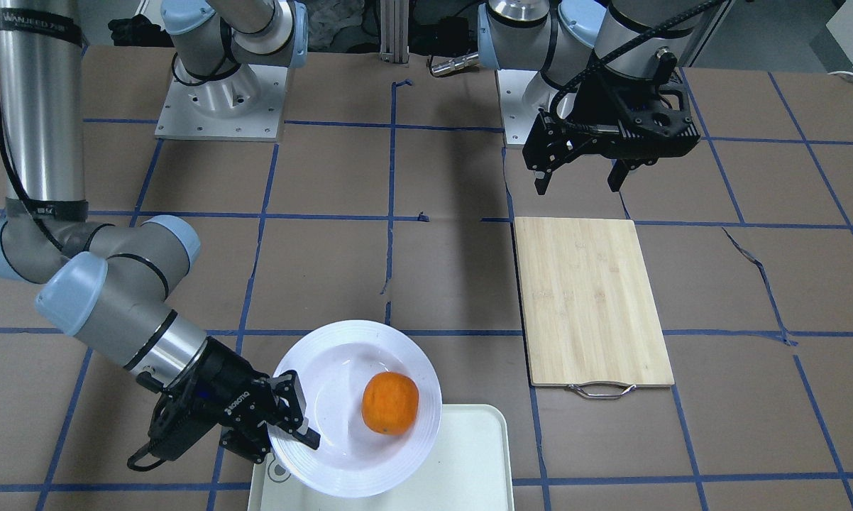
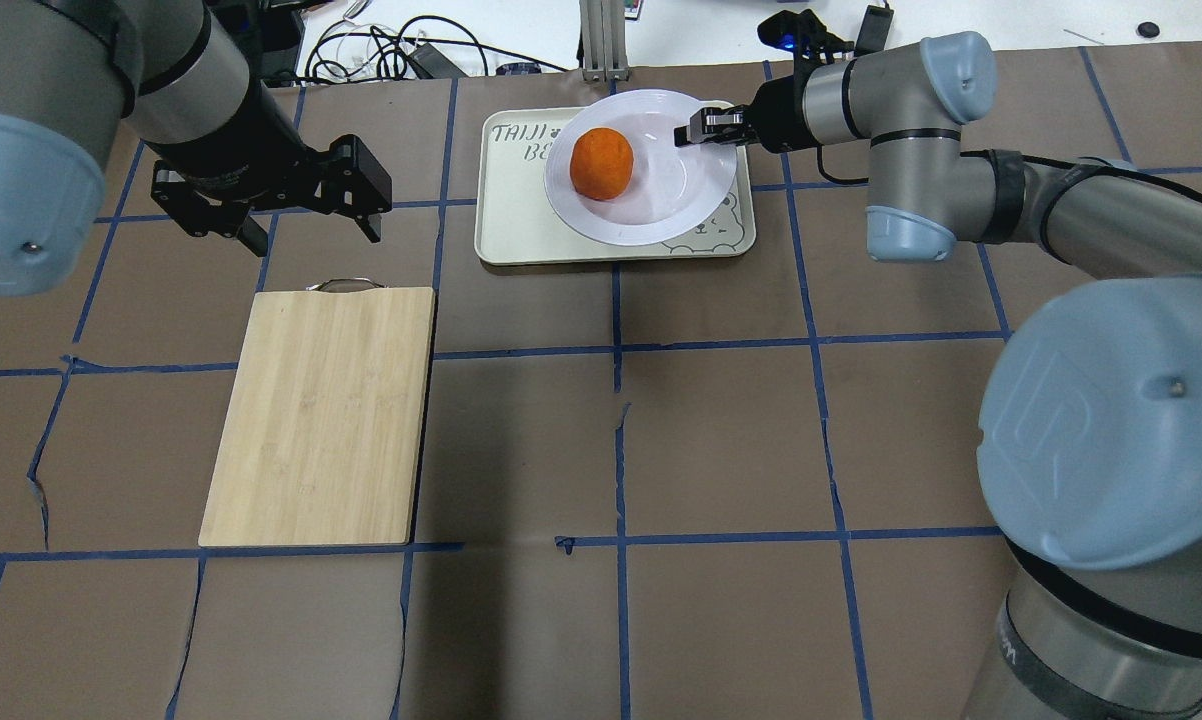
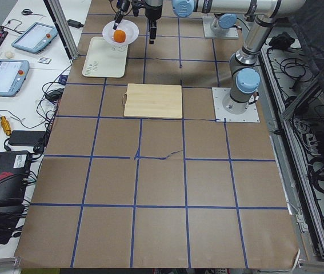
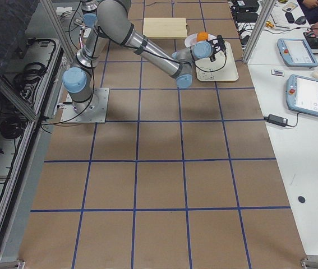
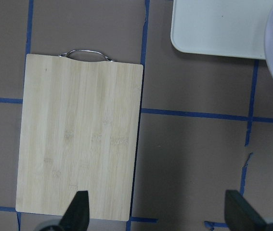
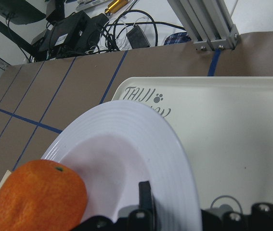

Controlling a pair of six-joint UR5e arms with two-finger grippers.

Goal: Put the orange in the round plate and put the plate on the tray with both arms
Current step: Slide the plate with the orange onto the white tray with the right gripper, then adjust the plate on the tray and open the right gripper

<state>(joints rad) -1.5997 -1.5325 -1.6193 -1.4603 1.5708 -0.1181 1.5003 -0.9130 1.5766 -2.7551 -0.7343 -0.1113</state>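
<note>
- Step in hand, as I read it: the orange (image 1: 390, 403) already sits in the sunken centre of the round plate (image 1: 313, 341). That half is done, and I am now setting the plate onto the tray (image 1: 469, 461).
- My right claw (image 1: 295, 420), lower left of the front-facing frame, is closed on the plate's rim with one finger above and one below. It holds the plate and nothing else.
- The plate overlaps the tray's corner at the bottom centre of that frame. A good part of it hangs past the tray's edge over the bench (image 1: 441, 284). In the left side view it looks raised off the tray, not resting on it, though I cannot be sure.
- My left claw (image 1: 579, 186), upper right of the front-facing frame, hangs wide open and empty. It is high above the bench by the wooden cutting board (image 1: 590, 298), well apart from the plate.
- Next move, in my judgement: bring the plate further in over the tray's middle, keeping it level so the orange does not roll. Then lower it until it rests flat, and only then release the right claw.
- The task asks for both arms, so the left one may need to come across and take the opposite rim.
</note>
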